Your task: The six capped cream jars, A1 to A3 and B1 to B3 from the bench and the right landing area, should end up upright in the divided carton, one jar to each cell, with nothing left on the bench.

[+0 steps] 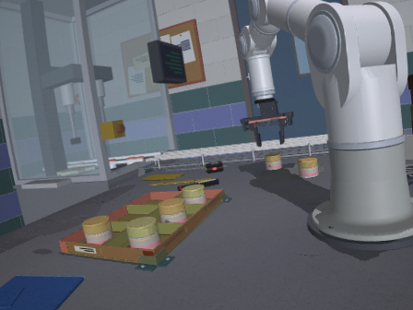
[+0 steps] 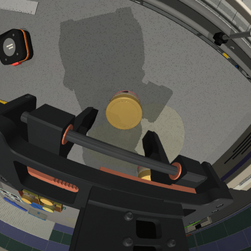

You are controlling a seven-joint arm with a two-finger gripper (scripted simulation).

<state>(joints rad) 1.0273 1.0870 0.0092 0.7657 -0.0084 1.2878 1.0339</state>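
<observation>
My gripper (image 1: 270, 140) (image 2: 120, 132) hangs open and empty above a capped cream jar (image 1: 273, 161) (image 2: 124, 110) that stands upright at the far side of the bench. A second jar (image 1: 308, 167) (image 2: 144, 172) stands apart to its right. The divided carton (image 1: 145, 220) lies nearer on the left, and several jars stand upright in its cells, among them one at the far end (image 1: 194, 193) and one at the near end (image 1: 143, 232). At least two cells look empty.
A small black and orange device (image 1: 215, 167) (image 2: 15, 46) lies on the bench left of the jars. The robot's base (image 1: 364, 203) fills the right side. A rail (image 1: 239, 154) runs along the far edge. A blue mat (image 1: 32, 290) lies at the near left.
</observation>
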